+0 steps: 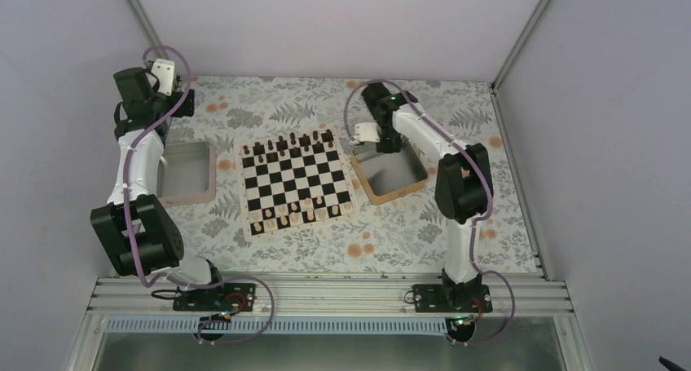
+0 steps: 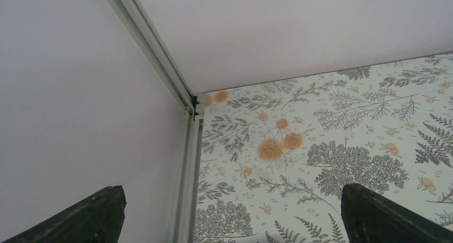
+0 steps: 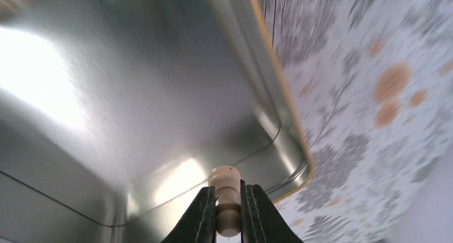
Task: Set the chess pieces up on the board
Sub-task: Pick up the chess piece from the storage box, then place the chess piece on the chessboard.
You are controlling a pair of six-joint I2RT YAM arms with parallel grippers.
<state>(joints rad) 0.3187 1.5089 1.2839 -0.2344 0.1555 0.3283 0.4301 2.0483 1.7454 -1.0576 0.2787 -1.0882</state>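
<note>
The left arm (image 1: 134,171) stands up from its base at 7 o'clock in the top view, folds at the elbow and reaches toward 10 o'clock. There the left gripper (image 2: 233,192) has its fingers (image 2: 374,216) spread wide (only the two dark tips show in its wrist view). The right arm (image 1: 460,192) goes up from 5 o'clock, then bends toward 12 o'clock with its wrist tipped down. The right gripper (image 3: 228,200) is pinched on a pale chess piece (image 3: 226,179), its fingers nearly together.

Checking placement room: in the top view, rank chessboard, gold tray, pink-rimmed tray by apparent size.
1. chessboard
2. gold tray and pink-rimmed tray: too alike to rank; both partly covered.
</note>
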